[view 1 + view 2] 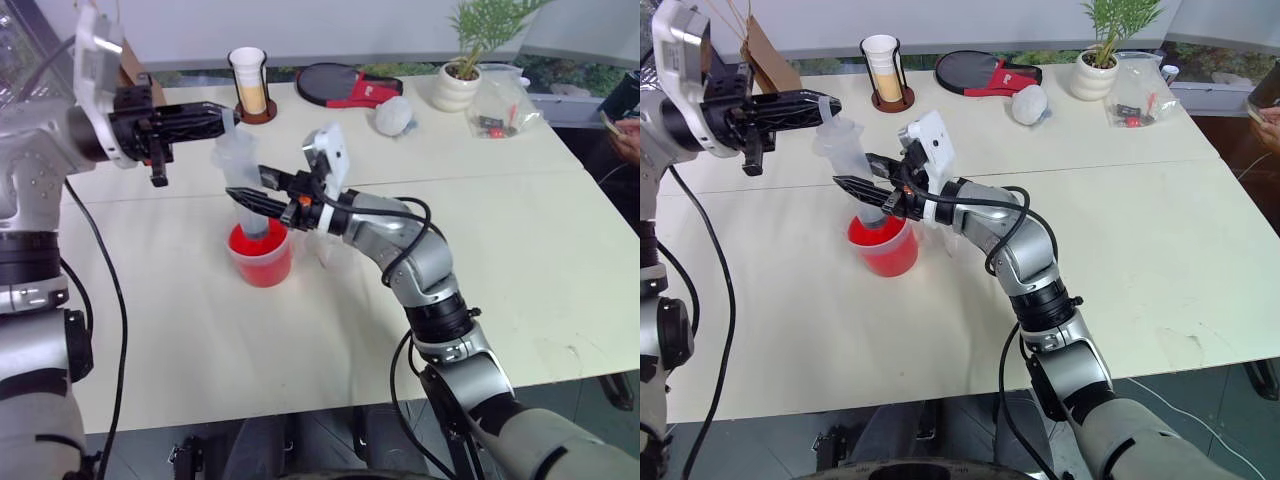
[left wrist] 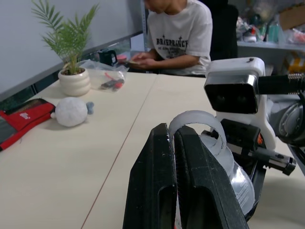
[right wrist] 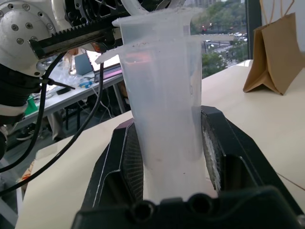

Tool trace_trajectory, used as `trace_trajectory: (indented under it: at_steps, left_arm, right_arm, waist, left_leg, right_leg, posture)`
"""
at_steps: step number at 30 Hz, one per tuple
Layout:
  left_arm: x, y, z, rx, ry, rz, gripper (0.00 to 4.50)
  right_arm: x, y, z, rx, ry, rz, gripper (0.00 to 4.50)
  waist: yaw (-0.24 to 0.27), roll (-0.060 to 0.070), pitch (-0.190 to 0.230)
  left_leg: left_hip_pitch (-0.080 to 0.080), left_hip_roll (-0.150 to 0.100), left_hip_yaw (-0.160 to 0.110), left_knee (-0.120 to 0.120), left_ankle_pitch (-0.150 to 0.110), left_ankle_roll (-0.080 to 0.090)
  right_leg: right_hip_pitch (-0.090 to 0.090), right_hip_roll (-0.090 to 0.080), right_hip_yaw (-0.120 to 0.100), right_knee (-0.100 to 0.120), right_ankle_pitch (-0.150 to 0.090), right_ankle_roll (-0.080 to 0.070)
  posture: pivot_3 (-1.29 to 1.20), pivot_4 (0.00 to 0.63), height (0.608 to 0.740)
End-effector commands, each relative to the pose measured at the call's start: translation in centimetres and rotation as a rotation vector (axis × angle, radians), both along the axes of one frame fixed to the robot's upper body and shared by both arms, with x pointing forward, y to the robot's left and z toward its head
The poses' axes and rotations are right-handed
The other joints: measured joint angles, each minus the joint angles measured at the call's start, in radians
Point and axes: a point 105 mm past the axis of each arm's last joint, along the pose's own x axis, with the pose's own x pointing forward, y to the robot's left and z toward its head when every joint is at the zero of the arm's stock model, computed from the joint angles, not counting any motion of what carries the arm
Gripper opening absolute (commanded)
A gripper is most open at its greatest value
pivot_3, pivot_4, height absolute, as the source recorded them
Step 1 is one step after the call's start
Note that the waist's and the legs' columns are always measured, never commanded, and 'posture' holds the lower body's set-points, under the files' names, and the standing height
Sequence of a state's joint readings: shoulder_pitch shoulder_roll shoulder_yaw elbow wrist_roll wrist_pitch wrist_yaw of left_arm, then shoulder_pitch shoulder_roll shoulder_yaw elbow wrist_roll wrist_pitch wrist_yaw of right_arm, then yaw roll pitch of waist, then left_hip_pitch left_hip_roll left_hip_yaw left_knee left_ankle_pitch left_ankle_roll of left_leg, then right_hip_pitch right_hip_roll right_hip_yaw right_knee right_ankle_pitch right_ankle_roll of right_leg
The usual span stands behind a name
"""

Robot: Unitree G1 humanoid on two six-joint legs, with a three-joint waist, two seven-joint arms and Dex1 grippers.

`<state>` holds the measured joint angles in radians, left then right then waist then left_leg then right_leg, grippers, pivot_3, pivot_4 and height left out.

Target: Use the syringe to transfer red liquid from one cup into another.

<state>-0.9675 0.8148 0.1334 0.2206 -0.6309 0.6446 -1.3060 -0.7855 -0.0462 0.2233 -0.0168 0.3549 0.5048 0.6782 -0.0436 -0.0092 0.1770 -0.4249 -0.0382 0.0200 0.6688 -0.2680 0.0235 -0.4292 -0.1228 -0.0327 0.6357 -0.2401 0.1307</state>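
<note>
The syringe (image 1: 238, 155) stands upright with its lower end inside the larger cup (image 1: 265, 262), which holds red liquid (image 1: 243, 241), near the middle of the table. My right gripper (image 1: 240, 197) comes in from the right and is shut on the clear barrel (image 3: 162, 95). My left gripper (image 1: 228, 120) reaches in level from the left, shut at the plunger's looped top (image 2: 198, 121). A smaller clear cup (image 1: 322, 250) seems to stand just right of the red one, mostly hidden by my right wrist.
At the back of the table stand a tall white cup in a dark stand (image 1: 250, 85), a red and black paddle (image 1: 345, 85), a white ball (image 1: 393, 115), a potted plant (image 1: 458, 85) and a plastic bag (image 1: 500, 105). A person (image 2: 176, 33) sits at the far right end.
</note>
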Motion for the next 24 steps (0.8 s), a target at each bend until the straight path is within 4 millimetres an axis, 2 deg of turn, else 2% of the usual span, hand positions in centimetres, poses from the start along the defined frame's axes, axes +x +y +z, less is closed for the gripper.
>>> trace_trajectory:
  at_steps: [1,14,18,19,20,21,24]
  left_arm:
    - [-2.1,0.3,5.7,-0.142,-0.172,-0.025,0.06]
    - [-2.7,0.6,8.4,-0.260,-0.201,-0.044,0.06]
    - [-2.6,0.6,7.9,-0.245,-0.178,-0.044,0.06]
    - [-2.6,0.6,7.8,-0.241,-0.170,-0.044,0.63]
    - [-2.5,0.6,7.4,-0.234,-0.157,-0.042,0.92]
    - [-2.4,0.7,7.2,-0.229,-0.150,-0.039,1.40]
    - [-1.7,1.0,5.6,-0.165,-0.132,0.025,2.88]
  right_arm:
    - [-1.6,1.7,-1.4,-0.050,-0.001,0.092,1.39]
    - [-2.0,1.9,-2.2,-0.061,0.008,0.106,1.39]
    - [-1.9,1.8,-2.1,-0.060,0.006,0.101,1.39]
    - [-1.9,1.7,-2.0,-0.059,0.004,0.099,1.39]
    - [-1.8,1.7,-1.8,-0.056,0.000,0.094,1.39]
    - [-1.7,1.6,-1.7,-0.053,-0.003,0.091,1.39]
    - [-1.5,1.3,-0.1,-0.027,-0.033,0.077,1.39]
  waist:
    - [-0.001,0.000,0.000]
    - [-0.001,0.000,0.000]
    - [-0.001,0.000,0.000]
    - [-0.001,0.000,0.000]
    - [-0.001,0.000,0.000]
    - [-0.001,0.000,0.000]
    - [-0.001,0.000,0.000]
  left_leg:
    - [0.000,0.000,0.000,0.000,0.000,0.000]
    - [0.000,0.000,0.000,0.000,0.000,0.000]
    - [0.000,0.000,0.000,0.000,0.000,0.000]
    - [0.000,0.000,0.000,0.000,0.000,0.000]
    - [0.000,0.000,0.000,0.000,0.000,0.000]
    - [0.000,0.000,0.000,0.000,0.000,0.000]
    - [0.000,0.000,0.000,0.000,0.000,0.000]
  right_leg:
    - [0.000,0.000,0.000,0.000,0.000,0.000]
    - [0.000,0.000,0.000,0.000,0.000,0.000]
    - [0.000,0.000,0.000,0.000,0.000,0.000]
    - [0.000,0.000,0.000,0.000,0.000,0.000]
    - [0.000,0.000,0.000,0.000,0.000,0.000]
    - [0.000,0.000,0.000,0.000,0.000,0.000]
    - [0.000,0.000,0.000,0.000,0.000,0.000]
  posture:
    - [0.00,0.150,0.740]
    - [0.00,0.150,0.740]
    - [0.00,0.150,0.740]
    - [0.00,0.150,0.740]
    - [0.00,0.150,0.740]
    - [0.00,0.150,0.740]
    - [0.00,0.150,0.740]
